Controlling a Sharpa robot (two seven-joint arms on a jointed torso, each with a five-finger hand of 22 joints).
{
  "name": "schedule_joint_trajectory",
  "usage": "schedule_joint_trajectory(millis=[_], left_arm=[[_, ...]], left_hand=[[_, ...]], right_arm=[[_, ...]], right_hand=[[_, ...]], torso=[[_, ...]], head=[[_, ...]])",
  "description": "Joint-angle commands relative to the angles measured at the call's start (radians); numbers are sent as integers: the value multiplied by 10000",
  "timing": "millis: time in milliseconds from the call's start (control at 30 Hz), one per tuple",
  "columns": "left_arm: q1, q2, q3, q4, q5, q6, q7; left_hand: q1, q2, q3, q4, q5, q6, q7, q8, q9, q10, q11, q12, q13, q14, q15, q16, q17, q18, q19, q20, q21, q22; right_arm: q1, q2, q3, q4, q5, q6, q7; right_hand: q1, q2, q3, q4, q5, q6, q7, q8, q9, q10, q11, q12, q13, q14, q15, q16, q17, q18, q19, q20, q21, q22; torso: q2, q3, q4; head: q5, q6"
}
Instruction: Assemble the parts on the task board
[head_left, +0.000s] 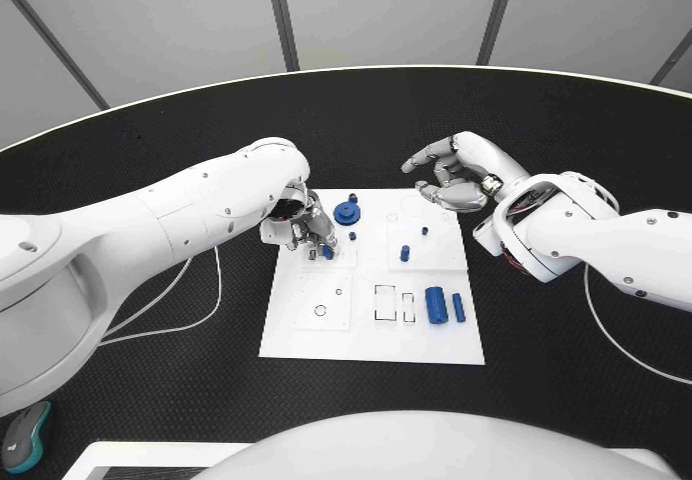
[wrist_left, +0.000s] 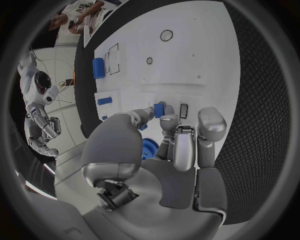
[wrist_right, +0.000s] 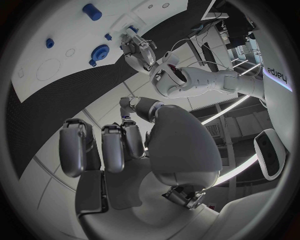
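Cylinders, blue, lay near the task board's right edge, nearest the robot. Farther in, the left hand seemingly pinched a small blue part at the board's left side, beside the blue gear. Beyond the board's far edge, the right hand hovered, fingers curled, holding nothing.

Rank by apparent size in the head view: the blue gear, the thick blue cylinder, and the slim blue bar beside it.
1. Thick blue cylinder, largest.
2. Blue gear.
3. Slim blue bar, about as long as the cylinder but much narrower.
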Motion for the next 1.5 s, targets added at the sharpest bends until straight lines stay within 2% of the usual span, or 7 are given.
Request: schedule_joint_trajectory(millis=[33, 233, 633, 1067, 1300, 1500], left_arm=[[0, 1, 0, -11, -2, 4, -432], [0, -12, 0, -21, -8, -21, -431], [0, -29, 0, 9, -11, -78, -418], [0, -94, 0, 73, -10, -258, -395], [2, -334, 2, 375, 21, -598, -362], [13, -683, 5, 859, 386, -1118, -310]], left_hand=[[-38, -110, -127, 44, -36, 33, -32, -55, 14, -53, -46, 40, -3, 717, -63, -20, 1437, -28, 20, -73, 11, 5], [-69, -135, -256, 129, -36, 42, -24, -84, 25, -64, -39, 41, -12, 715, -57, -21, 1432, -25, 15, -72, 1, -9], [-46, -435, -893, 312, -36, 32, 18, -224, 63, -130, -1, 36, -74, 710, -27, -25, 1417, -26, 20, -58, -5, -5], [-70, -549, -1344, 556, -34, 25, 60, -359, 66, -173, 36, 33, -125, 711, 3, -23, 1417, -25, 23, -43, -13, -12], [-213, -601, -1853, 848, -34, 26, 94, -481, 70, -214, 69, 24, -182, 704, 32, -31, 1391, -21, 20, -22, -29, -34], [-410, -478, -2220, 868, -32, -153, 146, -724, -6, -310, 112, -26, -323, 698, 64, -40, 1367, -15, 8, -8, -56, -68]], right_arm=[[0, 1, 0, 0, 0, 7, -3], [1, 1, 0, -2, 0, 15, -8], [1, 2, 0, -8, 0, 26, -15], [1, 21, 0, -37, 0, 37, -9], [0, 26, 0, -83, 0, 40, 3], [-2, 37, -1, -174, 0, 40, 22]], right_hand=[[-12, -94, -3, -37, 22, 77, 0, -46, -9, -70, -10, -63, 693, 760, 61, -37, 1431, 121, 365, 66, -40, 1352], [-19, -101, -6, -37, 20, 74, 1, -52, -11, -80, -10, -76, 680, 758, 62, -42, 1423, 121, 364, 66, -42, 1351], [-19, -101, -6, -37, 20, 74, 1, -52, -11, -80, -10, -76, 680, 758, 62, -42, 1423, 121, 364, 66, -42, 1351], [-19, -101, -6, -37, 20, 74, 1, -52, -11, -80, -10, -76, 680, 758, 62, -42, 1423, 121, 364, 66, -42, 1351], [-19, -101, -6, -37, 20, 74, 1, -52, -11, -80, -10, -76, 680, 758, 62, -42, 1423, 121, 364, 66, -42, 1351], [-42, -109, -9, -34, 18, 76, 2, -67, -19, -93, -8, -94, 664, 754, 63, -51, 1408, 121, 362, 67, -47, 1350]], torso=[[3, -1, 9], [0, -2, 3], [-7, -4, 3], [-12, -4, 9], [-33, -13, 9], [-81, -1, 26]], head=[[-7, 0], [-8, -7], [-5, 0], [10, 17], [7, 32], [15, 61]])
